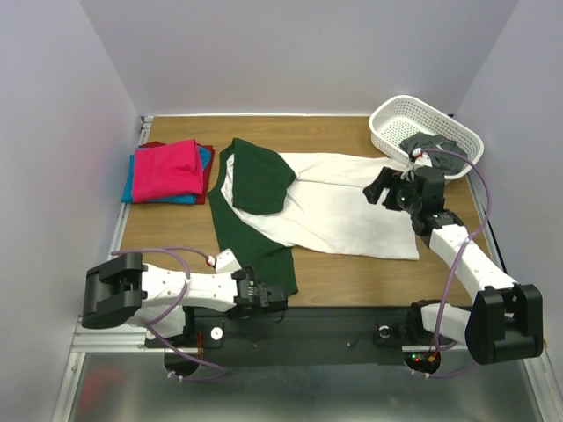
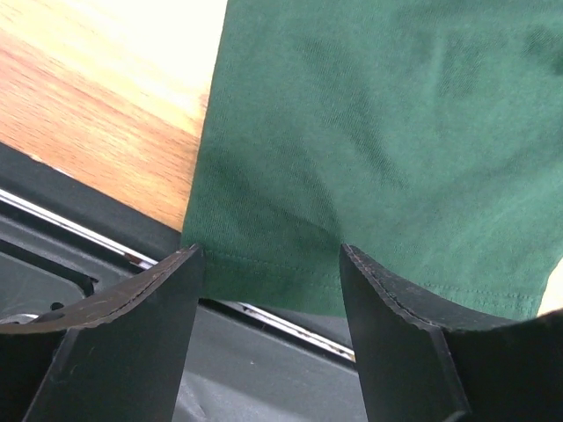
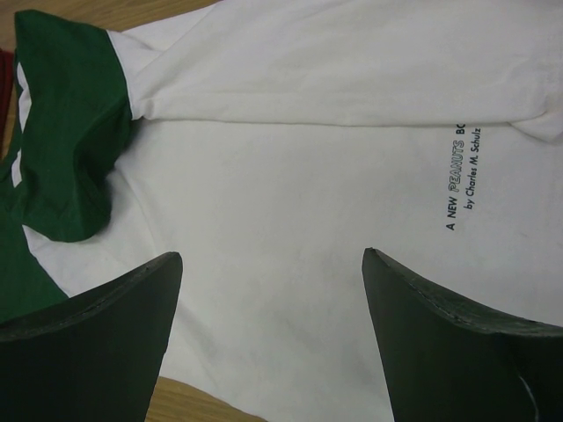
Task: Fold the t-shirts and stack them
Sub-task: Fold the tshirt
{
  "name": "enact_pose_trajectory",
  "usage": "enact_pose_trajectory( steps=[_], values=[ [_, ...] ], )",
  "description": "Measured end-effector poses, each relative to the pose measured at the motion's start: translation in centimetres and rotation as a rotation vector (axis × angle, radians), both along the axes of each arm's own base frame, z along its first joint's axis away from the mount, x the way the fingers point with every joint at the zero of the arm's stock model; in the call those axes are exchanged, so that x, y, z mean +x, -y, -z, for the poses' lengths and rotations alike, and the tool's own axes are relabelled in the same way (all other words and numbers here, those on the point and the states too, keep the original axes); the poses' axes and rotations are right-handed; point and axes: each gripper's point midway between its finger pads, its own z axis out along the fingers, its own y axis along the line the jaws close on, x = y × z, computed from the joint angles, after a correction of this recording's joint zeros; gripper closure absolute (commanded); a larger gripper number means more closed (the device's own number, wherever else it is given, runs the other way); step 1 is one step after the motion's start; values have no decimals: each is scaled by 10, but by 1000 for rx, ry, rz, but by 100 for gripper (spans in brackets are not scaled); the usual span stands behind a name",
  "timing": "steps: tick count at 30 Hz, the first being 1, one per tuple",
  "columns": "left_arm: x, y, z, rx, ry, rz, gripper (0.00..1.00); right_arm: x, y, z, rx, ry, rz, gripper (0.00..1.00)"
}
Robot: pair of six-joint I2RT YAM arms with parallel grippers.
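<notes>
Your L gripper (image 1: 274,299) sits at the table's (image 1: 352,272) 6 o'clock edge, jaws spread wide w/ nothing between, right at the hem of the green sleeve (image 2: 369,132). R gripper (image 1: 387,187), approx 3 o'clock, also gapes empty above the white t-shirt (image 1: 343,215), which is spread out mid-table. The folded stack (image 1: 167,171) is at 10 o'clock, magenta on top, blue & red under. The basket (image 1: 387,123) at 1 o'clock holds a dark cloth (image 1: 431,143).

The top view looks down from above and behind the arm bases, covering the table (image 1: 369,268). The left wrist camera hangs close over the hem of the green sleeve (image 2: 378,132) at 7 o'clock. The right wrist camera, from 3 o'clock, faces 9 o'clock across the white t-shirt (image 3: 290,202), seen in all three
</notes>
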Motion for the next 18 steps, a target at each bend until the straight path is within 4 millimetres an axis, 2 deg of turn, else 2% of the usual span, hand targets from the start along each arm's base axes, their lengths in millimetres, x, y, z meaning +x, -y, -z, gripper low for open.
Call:
enact_pose_trajectory(
  steps=[5, 12, 14, 15, 18],
  values=[
    [-7, -7, 6, -21, -30, -6, 25, 0, 1, 0, 1, 0, 1, 11],
    [-8, -6, 7, -23, -40, -8, 27, 0, 1, 0, 2, 0, 1, 11],
    [-8, -4, 7, -33, -40, -8, 33, 0, 1, 0, 2, 0, 1, 11],
    [-8, -2, 7, -40, -40, -8, 43, 0, 1, 0, 2, 0, 1, 11],
    [-8, 0, 8, -50, -41, -10, 58, 0, 0, 0, 2, 0, -1, 11]
  ],
)
